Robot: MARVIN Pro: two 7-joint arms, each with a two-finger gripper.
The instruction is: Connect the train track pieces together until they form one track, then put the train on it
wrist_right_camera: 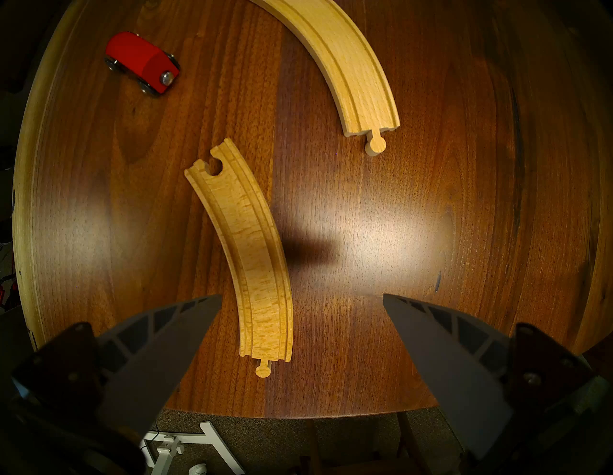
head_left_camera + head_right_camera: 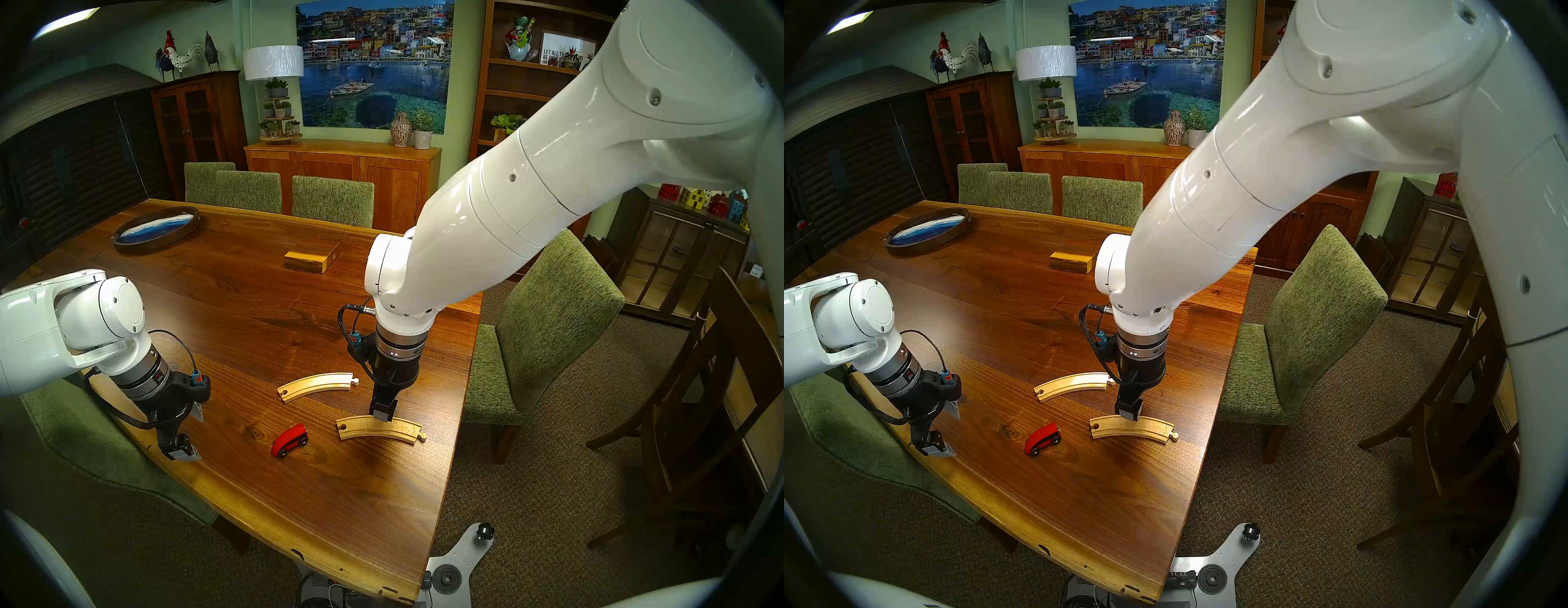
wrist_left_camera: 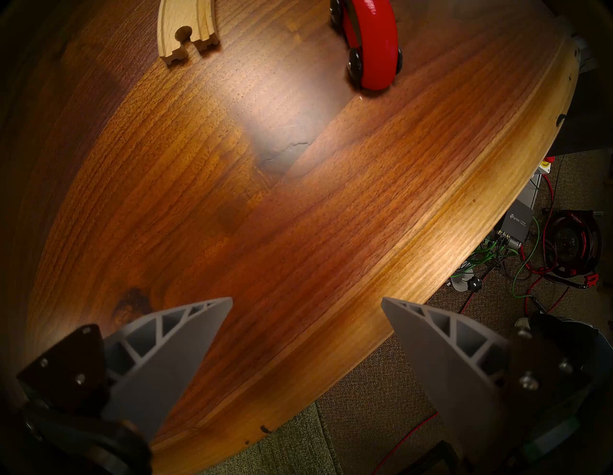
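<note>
Two curved pale wooden track pieces lie apart on the table. The near piece [image 2: 382, 429] [image 1: 255, 262] has its peg toward the table's right edge. The far piece [image 2: 316, 385] [image 1: 351, 66] lies behind it, its peg close to my right arm. The red train [image 2: 290, 439] [image 3: 368, 43] [image 1: 142, 64] stands left of the near piece. My right gripper [image 2: 384, 414] [image 1: 302, 298] hangs open just over the near piece, holding nothing. My left gripper [image 2: 182, 452] [image 3: 306, 300] is open and empty near the table's left edge, well left of the train.
A yellowish wooden box [image 2: 312, 258] sits mid-table behind my right arm. An oval tray [image 2: 155, 229] lies at the far left. Green chairs [image 2: 547, 322] ring the table. The table's front edge [image 3: 464, 212] runs close to my left gripper, with cables on the floor below.
</note>
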